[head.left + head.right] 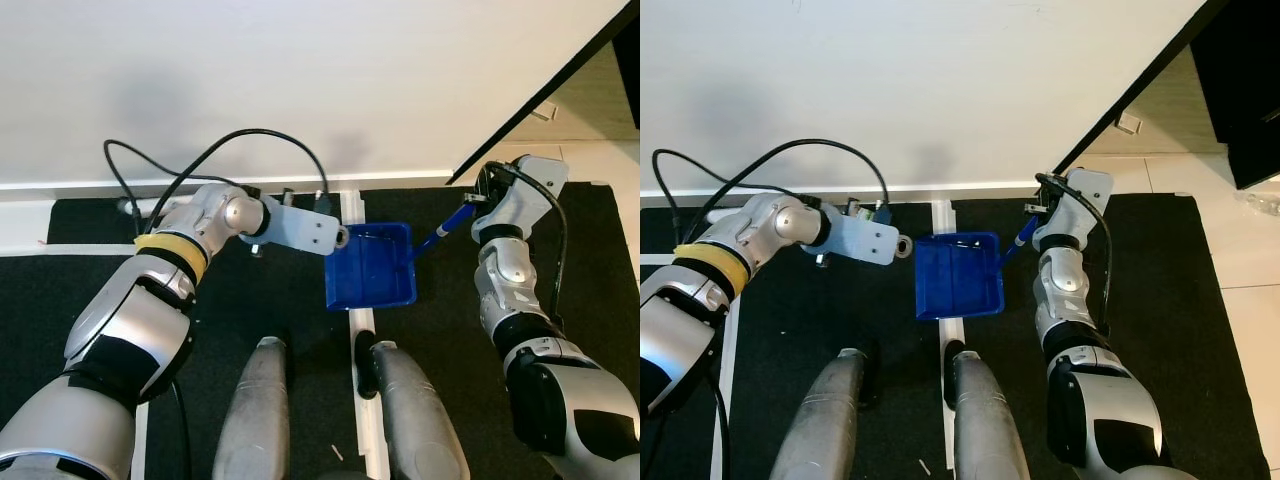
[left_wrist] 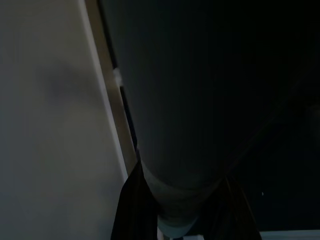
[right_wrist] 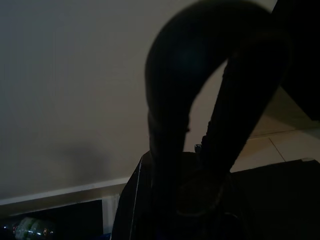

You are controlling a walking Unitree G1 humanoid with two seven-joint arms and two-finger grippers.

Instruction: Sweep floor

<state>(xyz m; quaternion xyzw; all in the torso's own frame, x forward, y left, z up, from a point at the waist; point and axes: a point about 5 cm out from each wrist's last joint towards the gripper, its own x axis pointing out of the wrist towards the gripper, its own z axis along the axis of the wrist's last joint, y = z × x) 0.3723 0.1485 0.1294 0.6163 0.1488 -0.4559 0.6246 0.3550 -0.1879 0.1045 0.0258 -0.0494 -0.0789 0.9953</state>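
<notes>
A blue dustpan [image 1: 370, 265] lies flat on the black mat [image 1: 270, 290] just ahead of my feet, near the wall. Its blue handle [image 1: 445, 228] slants up to my right gripper [image 1: 470, 203], which is shut on it. In the right wrist view a dark rounded grip sits between the fingers [image 3: 165, 165]. My left gripper [image 1: 338, 238] reaches across to the dustpan's far left corner. In the left wrist view its dark fingers [image 2: 131, 210] flank the narrow end of a grey tapered handle [image 2: 180, 150]; what the handle belongs to is hidden.
A white wall [image 1: 300, 80] with a pale skirting board [image 1: 80, 185] stands close ahead. A black cable [image 1: 200, 160] loops over my left arm. My two grey legs [image 1: 260, 410] are below. Pale tiles [image 1: 1230, 250] and dark furniture [image 1: 1250, 90] lie to the right.
</notes>
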